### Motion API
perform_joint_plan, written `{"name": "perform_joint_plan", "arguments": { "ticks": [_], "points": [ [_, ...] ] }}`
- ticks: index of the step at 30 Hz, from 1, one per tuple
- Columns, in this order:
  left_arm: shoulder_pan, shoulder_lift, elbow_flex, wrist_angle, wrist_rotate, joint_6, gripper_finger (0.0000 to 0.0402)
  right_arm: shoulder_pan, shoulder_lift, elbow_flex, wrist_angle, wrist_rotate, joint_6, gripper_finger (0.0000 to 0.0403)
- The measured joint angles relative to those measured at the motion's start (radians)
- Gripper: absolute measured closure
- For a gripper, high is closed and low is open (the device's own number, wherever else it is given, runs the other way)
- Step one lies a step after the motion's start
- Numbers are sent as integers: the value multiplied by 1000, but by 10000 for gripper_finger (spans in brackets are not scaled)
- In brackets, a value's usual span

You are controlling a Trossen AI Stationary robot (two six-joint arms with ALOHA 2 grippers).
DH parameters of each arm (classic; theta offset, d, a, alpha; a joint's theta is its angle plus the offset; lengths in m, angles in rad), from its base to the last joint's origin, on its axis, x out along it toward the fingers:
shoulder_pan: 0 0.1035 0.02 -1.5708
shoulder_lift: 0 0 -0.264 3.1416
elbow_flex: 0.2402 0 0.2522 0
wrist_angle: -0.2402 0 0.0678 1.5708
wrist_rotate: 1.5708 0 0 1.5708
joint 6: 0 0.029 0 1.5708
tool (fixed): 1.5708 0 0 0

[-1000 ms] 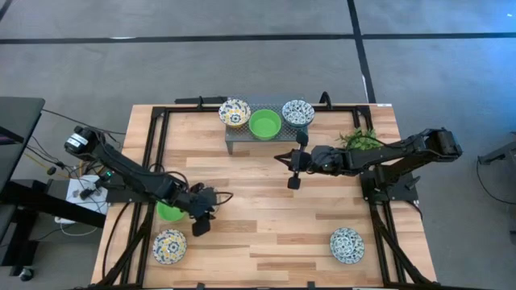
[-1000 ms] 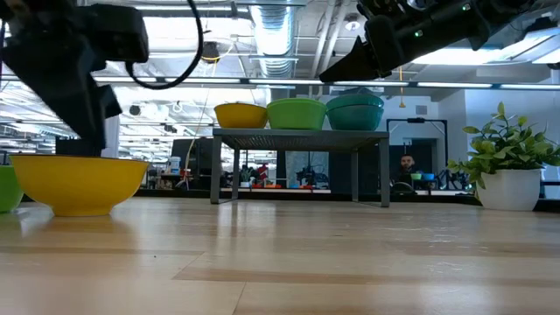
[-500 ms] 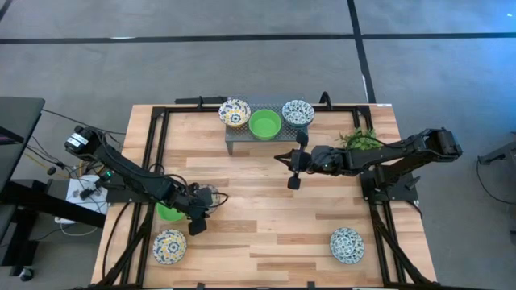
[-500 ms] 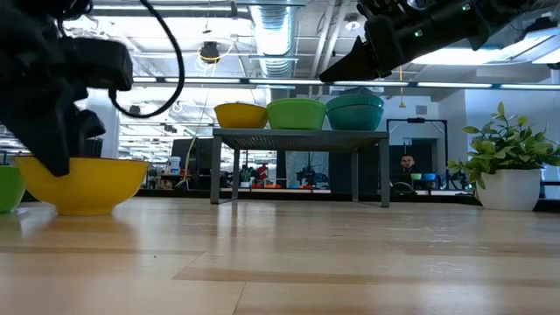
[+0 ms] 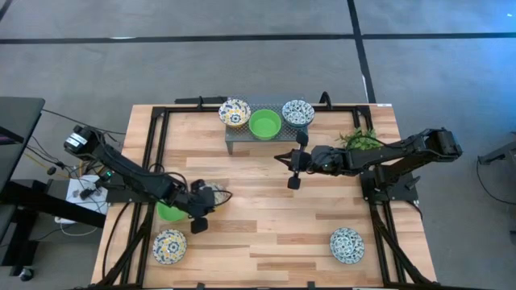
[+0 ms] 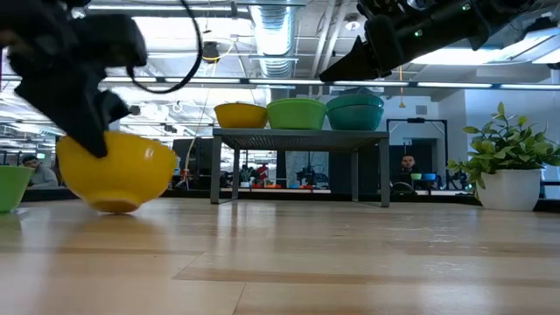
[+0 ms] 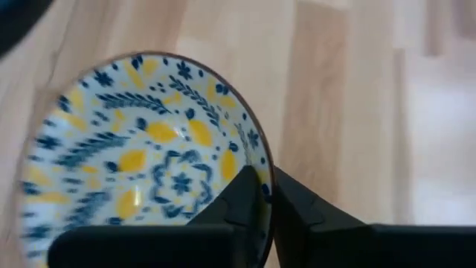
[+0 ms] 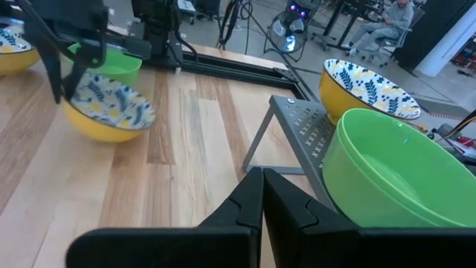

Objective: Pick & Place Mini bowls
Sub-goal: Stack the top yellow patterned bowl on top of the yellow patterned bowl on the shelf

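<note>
The left gripper [image 7: 264,195] is pinched on the rim of a yellow patterned bowl [image 6: 118,171], tilted at the low view's left with its underside touching the table [image 6: 350,262]. The frame edge crops a green bowl [image 6: 13,185] there. The right gripper [image 8: 262,195] hovers mid-table, fingers together, empty.

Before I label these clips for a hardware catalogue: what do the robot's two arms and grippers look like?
Both arms are dark, nearly black, and built of jointed segments. The left arm has a round silver-grey part at its base and loose black cables looping near the left gripper. The right arm looks the same, without loose cables showing. The right gripper ends in two slim, matte black, wedge-shaped fingers.
</note>
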Motion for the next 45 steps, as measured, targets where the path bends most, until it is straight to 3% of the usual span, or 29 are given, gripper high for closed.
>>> {"name": "perform_joint_plan", "arguments": {
  "ticks": [13,31,39,45],
  "points": [
    [114,3,156,22,-19,353,384,0,0,0,1,0,-2,397],
    [301,0,371,51,-288,972,384,0,0,0,1,0,-2,397],
    [558,0,402,50,-284,1089,382,0,0,0,1,0,-1,397],
    [728,0,402,50,-127,1083,381,-1,0,0,2,0,-1,397]
  ]
}}
